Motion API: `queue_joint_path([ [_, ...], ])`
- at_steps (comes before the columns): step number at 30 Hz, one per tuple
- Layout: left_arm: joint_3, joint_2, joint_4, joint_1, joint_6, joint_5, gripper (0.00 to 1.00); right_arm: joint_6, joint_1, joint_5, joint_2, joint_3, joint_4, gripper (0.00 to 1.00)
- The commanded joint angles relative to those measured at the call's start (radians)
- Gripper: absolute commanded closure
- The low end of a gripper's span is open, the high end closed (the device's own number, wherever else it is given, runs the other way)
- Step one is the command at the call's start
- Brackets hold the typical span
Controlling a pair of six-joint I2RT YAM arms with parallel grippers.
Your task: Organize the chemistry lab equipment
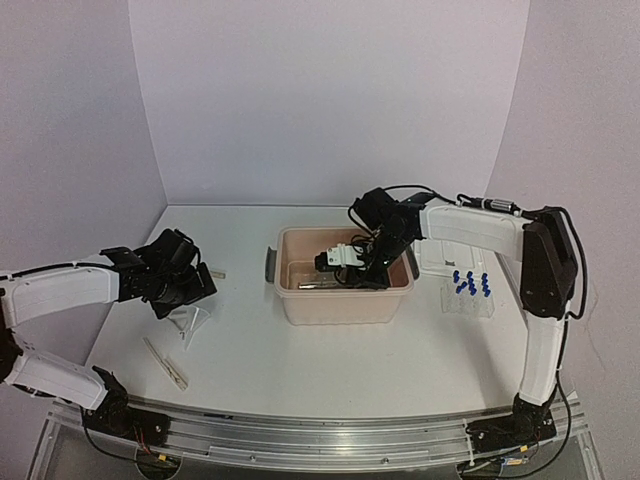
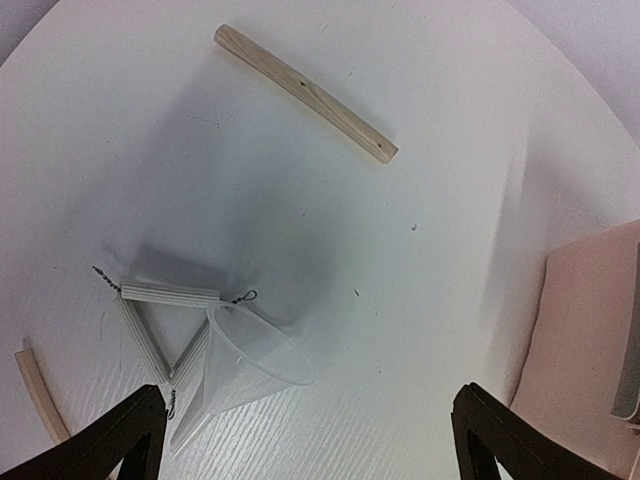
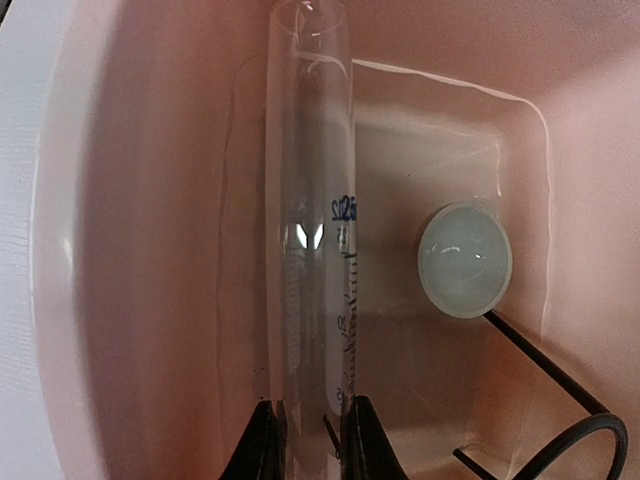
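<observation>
White table (image 1: 250, 360), beige tub (image 3: 130, 250): your right claw (image 3: 307, 440) pinches clear glass tube (image 3: 307, 200), blue scale marks, inside tub. Your left claw (image 2: 310, 430) gapes wide near clear funnel (image 2: 250, 365).

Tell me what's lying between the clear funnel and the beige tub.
Nothing. The white table between the clear funnel and the beige tub is bare, as the left wrist view shows.
</observation>
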State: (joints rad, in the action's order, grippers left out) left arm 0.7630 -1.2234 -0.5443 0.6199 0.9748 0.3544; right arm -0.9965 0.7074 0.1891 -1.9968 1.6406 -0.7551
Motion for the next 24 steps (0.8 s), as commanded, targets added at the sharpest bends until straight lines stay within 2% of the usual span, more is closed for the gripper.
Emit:
queue_joint_path([
  [1, -0.009, -0.019, 0.034, -0.008, 0.012, -0.006, 0.00, -0.060, -0.015, 0.014, -0.069, 0.025, -0.070, 0.93],
  [15, 0.014, -0.076, 0.056, -0.011, 0.010, -0.014, 0.00, -0.114, -0.022, -0.016, -0.166, 0.110, -0.146, 0.87],
  [24, 0.037, -0.103, 0.059, -0.012, 0.001, -0.013, 0.00, -0.126, -0.023, -0.016, -0.174, 0.137, -0.167, 0.74],
])
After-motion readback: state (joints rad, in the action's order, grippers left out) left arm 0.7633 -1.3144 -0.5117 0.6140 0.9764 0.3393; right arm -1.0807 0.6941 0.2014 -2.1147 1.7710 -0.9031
